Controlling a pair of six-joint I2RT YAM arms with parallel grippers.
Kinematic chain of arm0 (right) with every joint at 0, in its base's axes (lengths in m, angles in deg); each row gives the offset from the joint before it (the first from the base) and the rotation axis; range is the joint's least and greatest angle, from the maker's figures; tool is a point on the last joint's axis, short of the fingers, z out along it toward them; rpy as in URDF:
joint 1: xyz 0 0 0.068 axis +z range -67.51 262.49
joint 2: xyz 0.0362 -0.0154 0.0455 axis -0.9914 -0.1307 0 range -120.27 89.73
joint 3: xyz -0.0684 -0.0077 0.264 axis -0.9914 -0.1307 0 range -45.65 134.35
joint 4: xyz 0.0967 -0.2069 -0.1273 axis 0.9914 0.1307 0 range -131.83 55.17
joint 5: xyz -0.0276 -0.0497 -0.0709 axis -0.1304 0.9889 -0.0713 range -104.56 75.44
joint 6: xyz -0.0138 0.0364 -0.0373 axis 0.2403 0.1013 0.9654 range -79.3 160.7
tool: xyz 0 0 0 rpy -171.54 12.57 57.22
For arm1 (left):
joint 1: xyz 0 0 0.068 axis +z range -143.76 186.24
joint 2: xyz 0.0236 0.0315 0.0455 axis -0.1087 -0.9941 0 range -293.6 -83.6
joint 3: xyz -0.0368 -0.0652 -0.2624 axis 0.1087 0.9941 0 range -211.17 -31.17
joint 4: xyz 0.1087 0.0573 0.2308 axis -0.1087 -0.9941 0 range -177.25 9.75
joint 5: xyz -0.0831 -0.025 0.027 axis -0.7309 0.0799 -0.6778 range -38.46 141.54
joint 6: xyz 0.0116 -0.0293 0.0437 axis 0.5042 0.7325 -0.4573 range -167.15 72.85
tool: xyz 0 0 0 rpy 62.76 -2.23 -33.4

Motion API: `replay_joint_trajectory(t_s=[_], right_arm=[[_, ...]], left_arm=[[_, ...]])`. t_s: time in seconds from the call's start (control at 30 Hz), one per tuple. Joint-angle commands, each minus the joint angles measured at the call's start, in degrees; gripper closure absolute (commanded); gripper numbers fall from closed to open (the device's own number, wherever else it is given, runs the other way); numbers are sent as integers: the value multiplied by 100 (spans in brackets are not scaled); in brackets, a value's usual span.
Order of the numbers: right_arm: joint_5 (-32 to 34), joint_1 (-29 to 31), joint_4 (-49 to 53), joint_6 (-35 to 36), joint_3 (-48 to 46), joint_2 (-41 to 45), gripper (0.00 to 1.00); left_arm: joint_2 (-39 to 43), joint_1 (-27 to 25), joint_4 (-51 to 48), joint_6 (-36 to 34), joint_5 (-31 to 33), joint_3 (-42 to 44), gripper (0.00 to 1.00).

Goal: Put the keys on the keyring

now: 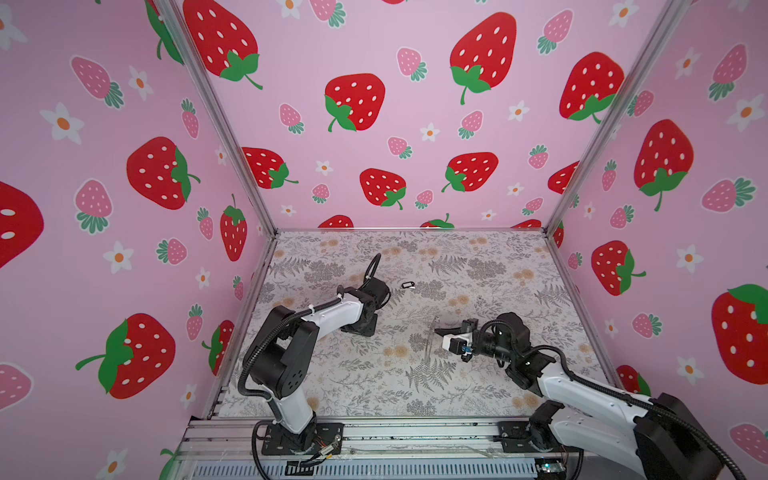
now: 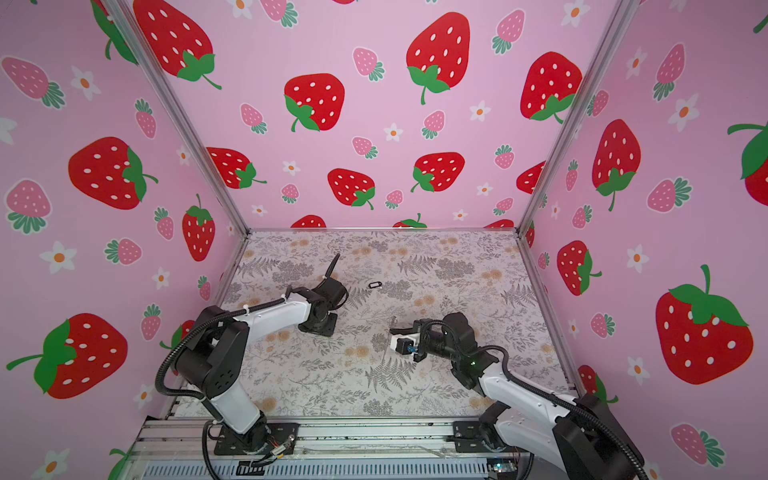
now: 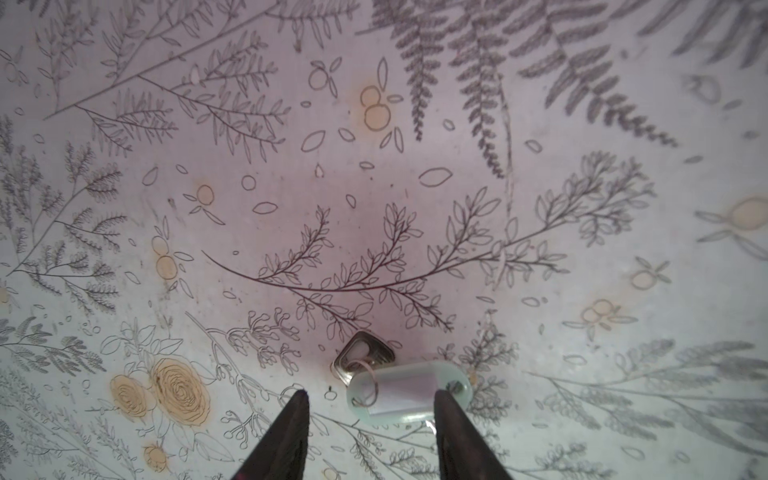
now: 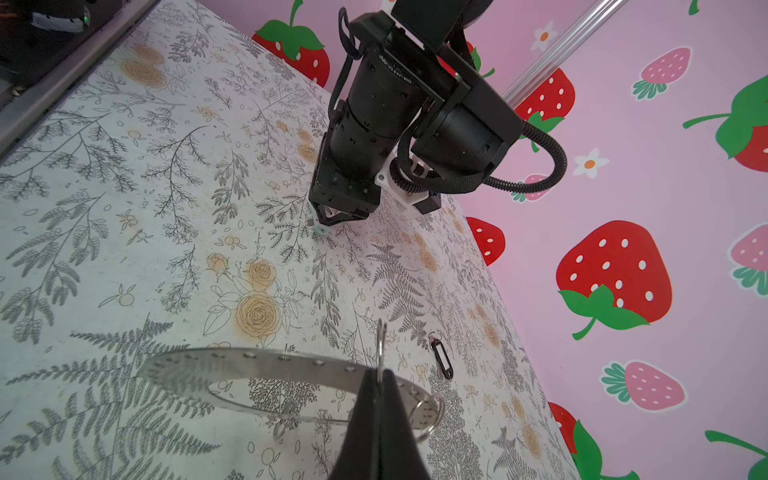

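Note:
The left wrist view shows a dark grey metal key (image 3: 365, 353) joined by a thin wire loop to a pale oval tag (image 3: 409, 392), both lying on the floral mat. My left gripper (image 3: 371, 395) is open and straddles the tag. One fingertip (image 3: 442, 401) touches the tag's end; the opposite one stands clear. My right gripper (image 4: 380, 374) is shut on a wire loop of the keyring (image 4: 249, 365), a flat silvery ring held above the mat, seen edge-on in a top view (image 1: 432, 340). A black-rimmed tag (image 4: 441, 357) lies loose on the mat, in both top views (image 1: 408, 284) (image 2: 375, 284).
Pink strawberry walls close the floral mat (image 1: 498, 270) on three sides, with metal posts in the back corners. The left arm's wrist (image 1: 365, 307) points straight down at the mat and hides its own fingers in both top views. An aluminium rail (image 1: 415, 432) runs along the front.

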Motion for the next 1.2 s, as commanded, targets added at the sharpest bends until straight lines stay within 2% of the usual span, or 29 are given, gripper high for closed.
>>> replay_joint_trajectory(t_s=[0.0,0.33,0.7,1.17], right_arm=[[-162,39,-27,21,161,-33,100],[-175,38,-10,6,203,-123,100],[-166,38,43,-3,222,-134,100],[-190,38,61,-3,226,-163,100]], left_arm=[[-112,-30,-386,-55,321,-241,52],[-254,-30,-450,-111,398,-373,64],[-464,-5,-489,-145,332,-475,70],[-500,29,-528,-99,318,-477,87]])
